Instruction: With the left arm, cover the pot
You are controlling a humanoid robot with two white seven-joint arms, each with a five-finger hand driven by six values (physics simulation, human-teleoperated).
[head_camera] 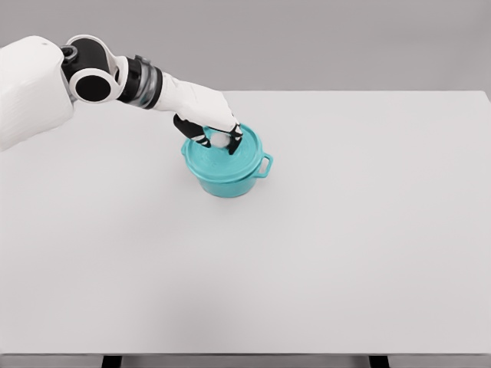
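Note:
A teal pot (228, 181) with a side handle at its right stands on the white table (322, 253), left of the middle and toward the back. Its teal lid (234, 163) lies on top of the pot. My left hand (219, 138) reaches in from the upper left and sits over the lid's middle, fingers curled around the pale knob (220, 140). The hand hides the back left part of the lid. My right arm does not show.
The table's far edge runs just behind the pot. Its front edge lies along the bottom of the view, with two dark legs below it.

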